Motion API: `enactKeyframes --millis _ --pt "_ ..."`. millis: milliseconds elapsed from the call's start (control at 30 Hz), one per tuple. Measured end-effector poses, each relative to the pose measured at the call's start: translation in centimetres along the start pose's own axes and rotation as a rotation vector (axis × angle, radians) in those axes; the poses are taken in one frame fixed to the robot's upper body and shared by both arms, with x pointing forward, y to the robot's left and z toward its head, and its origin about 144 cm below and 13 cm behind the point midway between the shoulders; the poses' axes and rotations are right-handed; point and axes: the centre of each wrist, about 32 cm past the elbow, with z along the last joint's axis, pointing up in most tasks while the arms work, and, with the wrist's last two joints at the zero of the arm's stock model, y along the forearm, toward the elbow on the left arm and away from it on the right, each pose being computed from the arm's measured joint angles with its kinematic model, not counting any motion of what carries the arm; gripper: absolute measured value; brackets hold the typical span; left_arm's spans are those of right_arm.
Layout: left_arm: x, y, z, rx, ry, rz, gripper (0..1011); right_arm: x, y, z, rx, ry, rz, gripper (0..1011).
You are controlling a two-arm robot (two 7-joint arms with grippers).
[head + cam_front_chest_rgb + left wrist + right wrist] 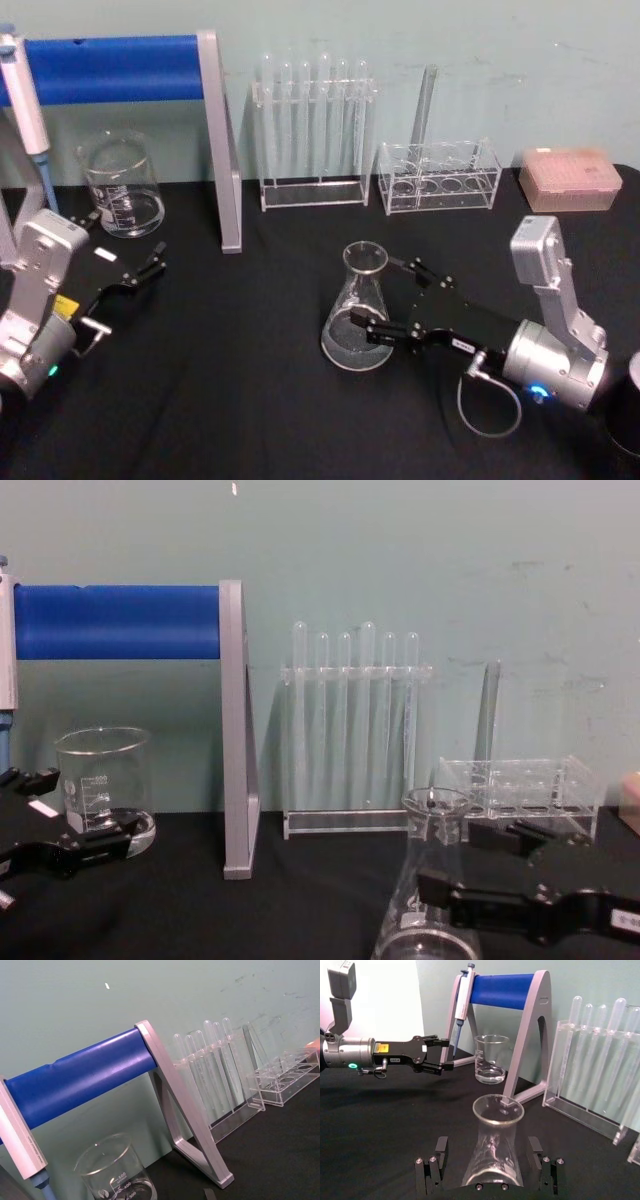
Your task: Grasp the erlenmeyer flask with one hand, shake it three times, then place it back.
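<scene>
Flask: the erlenmeyer flask (358,312) stands upright on the black table (250,400), just below the middle of the head frame, its wide base flat on the cloth and its flared rim up.

Right claw: I have the right gripper (398,298) reaching in from the lower right of the head frame. Its fingers are spread, one on each side of the flask's cone. In the right wrist view I see a gap between each finger (436,1162) and the glass, so I judge nothing is pinched yet.

Why there: I take this low, sideways approach as the way to catch the sloped body below the neck, where a squeeze should hold for shaking.

Left claw: the left gripper (143,270) sits at the left edge of the head frame with its fingers apart, holding nothing, near the beaker (122,186) but not touching it. I read it as idle.

Surroundings: the test tube rack (312,135) and a second rack (440,178) stand along the wall, well behind the flask, which leaves room to lift.

Stage: I judge the grasp is about to close; shaking and setting back are not yet done.

Risk: smooth glass may slip if the fingers close too high on the taper.
</scene>
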Motion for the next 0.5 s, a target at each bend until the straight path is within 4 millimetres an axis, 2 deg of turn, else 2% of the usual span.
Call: enactKeyframes --millis 500 --pt "0.0 0.0 0.0 0.000 0.000 0.000 1001 -1.0 -4.6 0.1 0.019 -0.013 -0.164 1002"
